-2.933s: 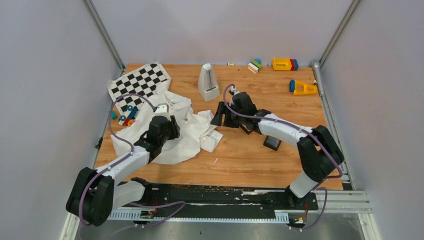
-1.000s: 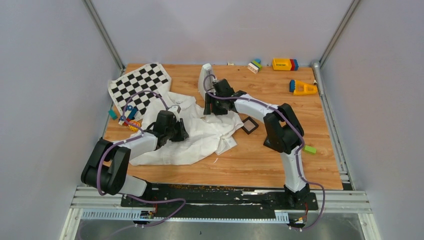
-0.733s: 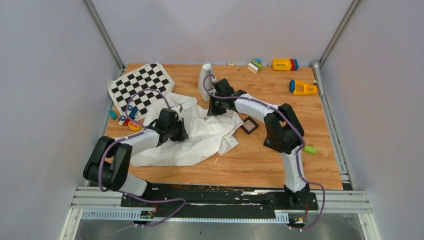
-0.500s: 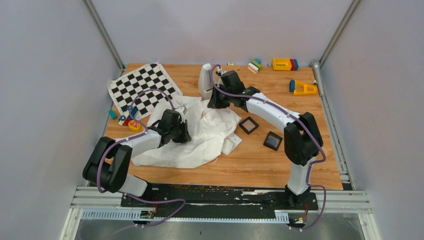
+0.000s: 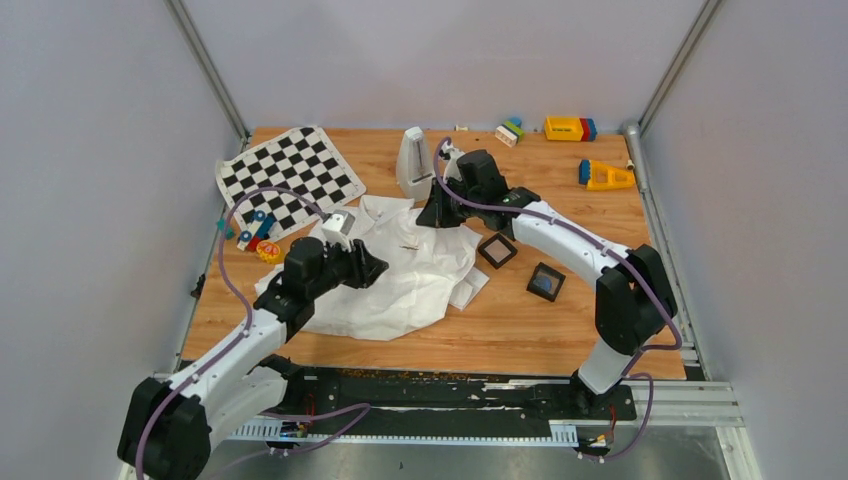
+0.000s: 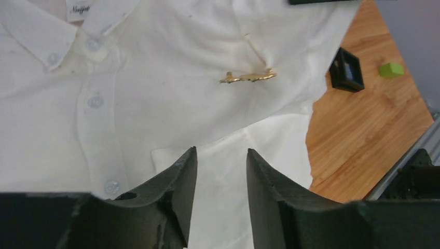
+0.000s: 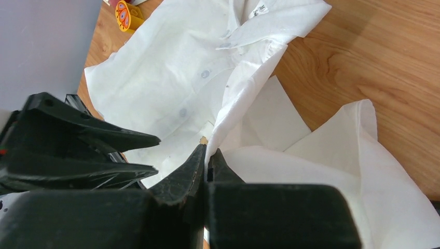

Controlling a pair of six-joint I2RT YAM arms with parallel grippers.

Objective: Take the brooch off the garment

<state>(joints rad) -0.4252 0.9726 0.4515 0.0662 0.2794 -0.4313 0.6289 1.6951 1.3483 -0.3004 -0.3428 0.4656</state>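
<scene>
I have the garment (image 5: 400, 285) spread on the bench (image 5: 560, 340), collar toward the far side, with a strip of bare wood between its near hem and the bench's front edge. The brooch (image 6: 248, 78) is pinned to the shirt front, off to one side of the button line, a thin gold bar lying nearly level. It sits ahead of my left claw (image 6: 221, 155) and apart from it. That claw hangs over the shirt front, fingers parted to a middling gap, gripping nothing. My right claw (image 7: 207, 153) is closed tight on a raised fold at the shirt's far right edge, just beside a white wedge-shaped object (image 5: 415, 165). Right of the shirt's edge there is bare wood, then two black square boxes (image 5: 497, 250) near the cloth. The chequered mat (image 5: 290, 170) lies at the far left, near the collar
</scene>
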